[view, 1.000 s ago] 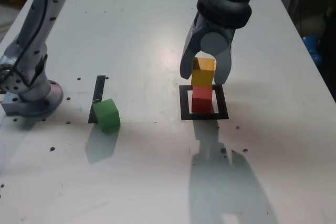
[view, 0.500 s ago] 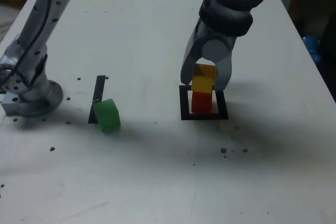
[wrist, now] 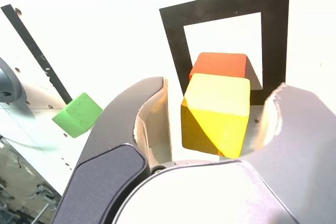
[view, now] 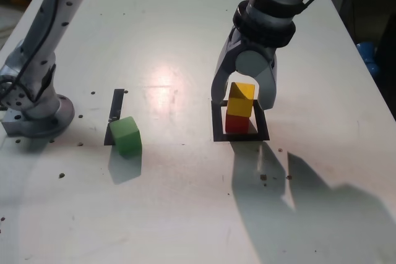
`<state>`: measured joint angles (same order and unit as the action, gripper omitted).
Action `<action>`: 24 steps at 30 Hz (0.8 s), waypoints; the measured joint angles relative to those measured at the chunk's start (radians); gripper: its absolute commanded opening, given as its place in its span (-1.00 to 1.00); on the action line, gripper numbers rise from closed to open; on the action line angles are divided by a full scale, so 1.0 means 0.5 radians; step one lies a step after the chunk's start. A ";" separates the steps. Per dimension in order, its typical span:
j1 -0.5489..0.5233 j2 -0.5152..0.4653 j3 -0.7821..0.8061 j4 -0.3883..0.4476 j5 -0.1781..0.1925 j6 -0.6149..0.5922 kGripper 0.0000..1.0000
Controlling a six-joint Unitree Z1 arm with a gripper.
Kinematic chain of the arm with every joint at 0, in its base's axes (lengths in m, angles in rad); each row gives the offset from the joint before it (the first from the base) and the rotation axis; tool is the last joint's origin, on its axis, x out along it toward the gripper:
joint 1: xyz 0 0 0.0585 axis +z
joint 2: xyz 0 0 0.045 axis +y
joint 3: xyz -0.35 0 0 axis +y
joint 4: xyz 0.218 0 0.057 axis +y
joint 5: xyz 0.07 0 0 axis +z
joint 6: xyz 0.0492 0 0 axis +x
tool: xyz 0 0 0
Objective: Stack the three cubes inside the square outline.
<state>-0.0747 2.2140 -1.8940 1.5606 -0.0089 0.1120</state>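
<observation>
Green cube (view: 126, 135) beside black strip (view: 116, 112), well apart from stack. Gripper (view: 245, 95) jaws apart, straddling yellow cube (view: 241, 99) atop red cube (view: 237, 123) in square outline (view: 216, 122), gaps both sides.

Exterior view high, facing table (view: 185, 29) — wrist view close, looking down

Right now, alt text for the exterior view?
A yellow cube sits on a red cube inside the square outline, with the arm's open jaws straddling the yellow one, gaps visible on both sides. A green cube lies apart toward the exterior view's left, beside a black strip.
</observation>
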 measured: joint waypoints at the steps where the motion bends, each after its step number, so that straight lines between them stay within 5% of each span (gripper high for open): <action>1: 0.000 -0.003 0.006 0.000 0.002 0.000 0.99; 15: 0.000 -0.605 0.482 -0.003 0.148 -0.075 1.00; 24: -0.001 -0.983 1.104 -0.225 0.078 -0.172 1.00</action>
<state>-0.0752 1.7226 -1.3419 1.4479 0.0299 0.0260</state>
